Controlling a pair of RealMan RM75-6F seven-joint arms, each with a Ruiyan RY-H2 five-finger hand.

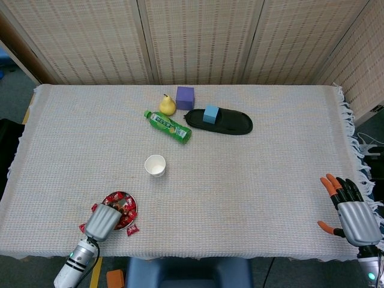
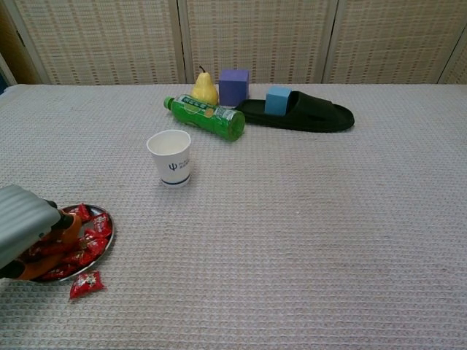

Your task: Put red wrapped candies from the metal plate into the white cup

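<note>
Presently, on the pale woven tablecloth [image 1: 258,180], a round metal plate [image 2: 106,248] heaped with red wrapped candies [image 2: 93,227] is sitting at the near left edge. The robot's left hand [image 1: 103,219], a grey-backed hand with orange-tipped dark fingers, is lying over the plate's near side, its fingers curling down among the candies; whether it is holding one cannot be told, since the back of the hand is covering the fingertips in the head view. One loose red candy [image 2: 86,284] is lying on the cloth just in front of the plate, off its rim; in the head view another loose candy [image 1: 83,228] is showing beside the hand's left side.

The white paper cup [image 2: 170,157], upright and bearing a small dark logo, is standing well apart from the plate, farther back and to the right.

Further back, a green plastic bottle [image 2: 205,117] is lying on its side, with a yellow pear [image 2: 204,90] and a purple cube [image 2: 234,86] behind it. A black slipper [image 2: 306,115] is lying to the right, a light blue cube [image 2: 278,100] resting on it.

The right hand [image 1: 353,209] is hovering at the table's near right edge, fingers spread apart, holding nothing; only the head view is showing it.
</note>
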